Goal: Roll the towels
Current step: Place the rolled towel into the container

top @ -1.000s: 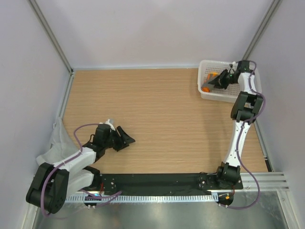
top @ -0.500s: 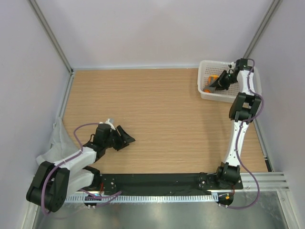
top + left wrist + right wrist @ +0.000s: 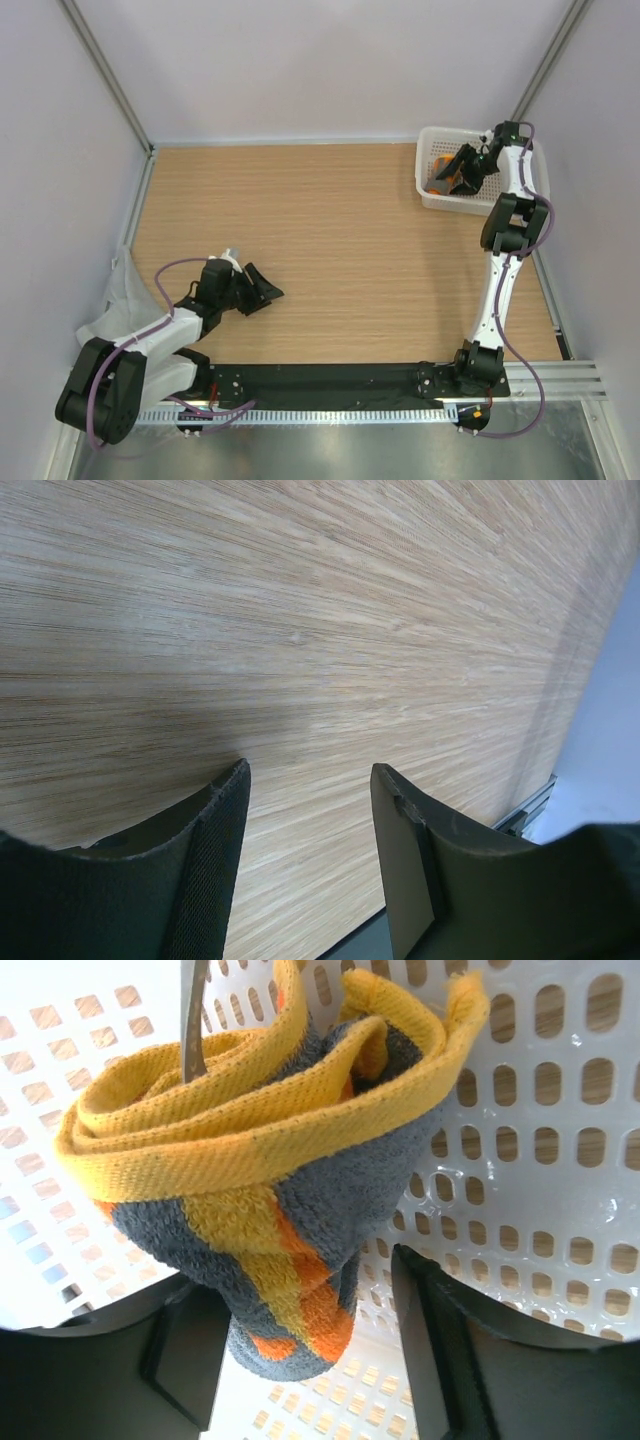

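Observation:
A rolled orange, yellow and grey towel (image 3: 270,1150) lies inside the white perforated basket (image 3: 560,1160) at the table's far right corner. My right gripper (image 3: 310,1340) reaches into the basket and stands open around the roll's near end, with a gap on the right side. From above, that gripper (image 3: 462,168) is over the orange towel (image 3: 436,183). The light-grey towel (image 3: 112,300) lies crumpled at the table's left edge. My left gripper (image 3: 262,290) rests low over bare wood to the right of it. It is open with nothing between its fingers (image 3: 215,830).
The basket (image 3: 428,140) sits against the right wall. Metal frame posts stand in both back corners. A metal rail (image 3: 525,805) runs along the table's edge close to my left gripper.
The right gripper's jaws have spread apart and let go of the rolled orange towel in the basket. The left arm has not moved.

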